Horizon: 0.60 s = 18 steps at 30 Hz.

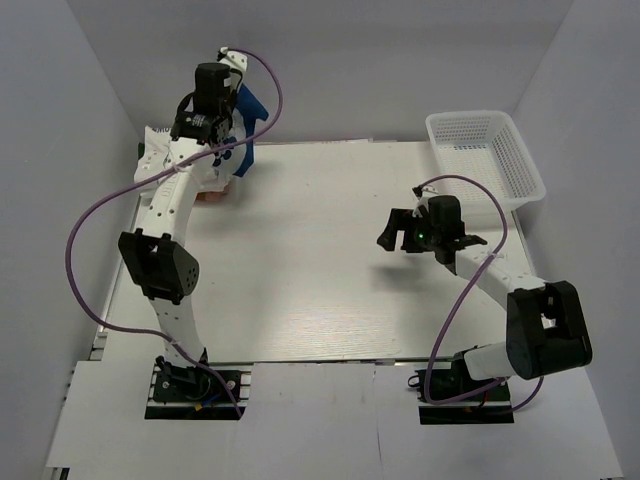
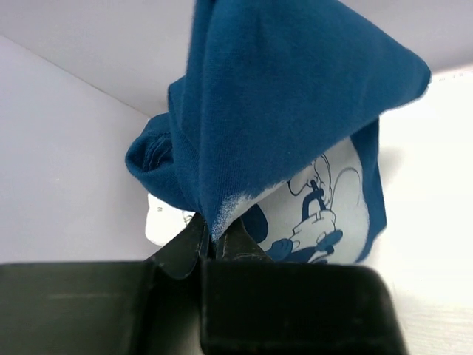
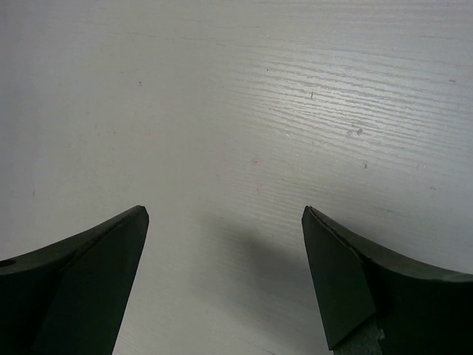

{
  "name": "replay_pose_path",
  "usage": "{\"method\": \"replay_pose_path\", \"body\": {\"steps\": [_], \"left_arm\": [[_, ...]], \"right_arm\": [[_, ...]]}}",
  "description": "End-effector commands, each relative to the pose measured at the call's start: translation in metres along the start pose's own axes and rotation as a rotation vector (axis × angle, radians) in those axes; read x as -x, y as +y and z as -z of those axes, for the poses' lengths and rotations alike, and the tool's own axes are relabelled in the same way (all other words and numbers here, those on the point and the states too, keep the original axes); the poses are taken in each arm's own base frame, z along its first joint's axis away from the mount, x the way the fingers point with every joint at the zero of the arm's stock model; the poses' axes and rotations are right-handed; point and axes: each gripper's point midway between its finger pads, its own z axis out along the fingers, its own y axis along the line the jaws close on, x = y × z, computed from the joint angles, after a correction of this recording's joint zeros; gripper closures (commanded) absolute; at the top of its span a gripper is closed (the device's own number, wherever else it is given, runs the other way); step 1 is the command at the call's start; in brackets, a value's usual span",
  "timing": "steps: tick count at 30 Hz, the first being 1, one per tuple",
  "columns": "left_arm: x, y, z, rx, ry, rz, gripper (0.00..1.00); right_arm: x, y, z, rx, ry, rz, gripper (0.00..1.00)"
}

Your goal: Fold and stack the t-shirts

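Probably a robotics lab — plain white walls [image 1: 400,60], white table [image 1: 300,260], bolted cabled arms [image 1: 160,265]

The top external camera looked down from above and behind the arm bases over the whole table [image 1: 300,270]. The left wrist camera sat close behind the left gripper [image 2: 213,238], facing the far-left corner, the blue shirt [image 2: 281,96], shared with overhead, filling it. The right wrist camera looked down past the right gripper [image 3: 225,214] at nearby tabletop

Bright, even light falls from above. The worktop [image 3: 295,89] carries a mild sheen, and a soft shadow lies beneath the right tool [image 3: 225,212], whose near edges look blurred.
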Motion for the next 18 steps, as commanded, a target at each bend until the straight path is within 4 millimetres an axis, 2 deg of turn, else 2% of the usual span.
{"method": "replay_pose_path", "body": {"steps": [1, 2, 3, 5, 8, 9, 10, 11, 13, 14, 16, 18], "left_arm": [[0.037, 0.053, 0.029, 0.099, -0.121, 0.084, 1.0], [0.036, 0.051, 0.024, 0.099, -0.119, 0.084, 1.0], [0.031, 0.062, 0.021, 0.12, -0.108, 0.091, 1.0], [0.028, 0.068, 0.015, 0.128, -0.106, 0.096, 1.0], [0.004, 0.067, -0.012, 0.118, -0.05, 0.094, 1.0], [-0.001, 0.069, -0.019, 0.125, -0.042, 0.107, 1.0], [-0.012, 0.075, -0.029, 0.138, -0.016, 0.108, 1.0], [-0.025, 0.07, -0.045, 0.136, 0.016, 0.114, 1.0], [-0.037, 0.074, -0.063, 0.152, 0.036, 0.131, 1.0], [-0.049, 0.079, -0.079, 0.168, 0.059, 0.155, 1.0], [-0.059, 0.083, -0.093, 0.16, 0.075, 0.17, 1.0], [-0.078, 0.092, -0.108, 0.17, 0.104, 0.201, 1.0]], "right_arm": [[0.007, 0.0, -0.003, -0.001, -0.004, 0.006, 0.1], [0.004, -0.002, -0.005, -0.007, 0.008, 0.0, 0.1], [0.005, -0.001, -0.006, -0.007, 0.009, 0.0, 0.1], [0.002, -0.004, -0.008, -0.016, 0.026, -0.006, 0.1], [0.006, -0.007, -0.011, -0.032, 0.022, -0.007, 0.1], [-0.004, -0.01, -0.012, -0.045, 0.059, -0.016, 0.1], [-0.003, -0.011, -0.012, -0.052, 0.067, -0.018, 0.1], [-0.003, -0.013, -0.012, -0.064, 0.069, -0.019, 0.1], [-0.004, -0.016, -0.014, -0.078, 0.079, -0.019, 0.1], [-0.006, -0.018, -0.015, -0.087, 0.088, -0.018, 0.1], [-0.006, -0.021, -0.018, -0.103, 0.095, -0.023, 0.1], [-0.004, -0.02, -0.019, -0.103, 0.102, -0.02, 0.1]]}}
